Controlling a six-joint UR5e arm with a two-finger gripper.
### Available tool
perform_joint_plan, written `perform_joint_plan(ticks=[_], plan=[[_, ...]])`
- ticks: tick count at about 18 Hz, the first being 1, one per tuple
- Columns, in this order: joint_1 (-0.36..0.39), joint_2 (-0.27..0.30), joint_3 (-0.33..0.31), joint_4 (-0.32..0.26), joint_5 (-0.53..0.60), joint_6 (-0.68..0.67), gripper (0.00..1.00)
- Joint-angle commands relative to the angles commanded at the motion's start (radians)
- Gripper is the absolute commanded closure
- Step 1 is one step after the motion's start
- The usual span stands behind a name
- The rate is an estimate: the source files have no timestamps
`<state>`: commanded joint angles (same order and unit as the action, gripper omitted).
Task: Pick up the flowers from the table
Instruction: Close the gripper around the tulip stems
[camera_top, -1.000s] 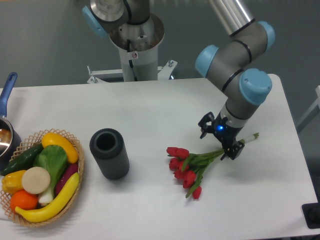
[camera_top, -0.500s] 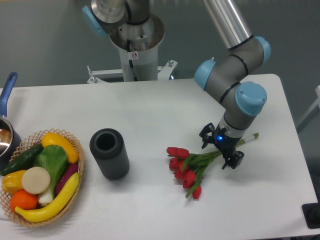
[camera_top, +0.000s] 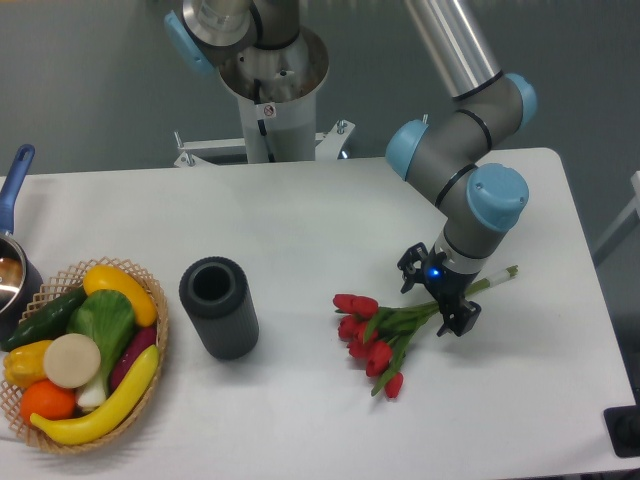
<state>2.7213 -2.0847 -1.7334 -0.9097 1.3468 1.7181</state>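
On the table (camera_top: 300, 210), hand (camera_top: 433, 297) straddles unlabelled flowers (camera_top: 385, 335).

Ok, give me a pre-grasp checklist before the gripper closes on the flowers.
1. Gripper over the stems, not the blooms: ok; it straddles the stems of the flowers.
2. Jaws open: ok, fingers stand on either side of the stems.
3. Fingers low enough to catch the stems: cannot tell from this view.
4. Flowers lying flat on the table: ok.
5. Nothing crowding the grasp: ok; the black cylinder and basket stand well apart to the left.
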Motion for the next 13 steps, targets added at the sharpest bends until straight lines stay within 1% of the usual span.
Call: perform_joint_plan(ticks=[3,4,6,8,11,13], plan=[[0.0,-0.003,0.0,0.005,-0.002,0.0,0.0],[0.002,-0.002,0.0,0.005,-0.002,0.002,0.04],[0.002,0.0,0.002,0.005,-0.002,-0.009,0.24],[0.002,0.0,0.006,0.002,-0.002,-0.014,0.37],[-0.002,-0.003,0.009,0.002,-0.002,-0.029,0.41],[-0.003,-0.003,0.009,0.003,-0.002,-0.04,0.46]])
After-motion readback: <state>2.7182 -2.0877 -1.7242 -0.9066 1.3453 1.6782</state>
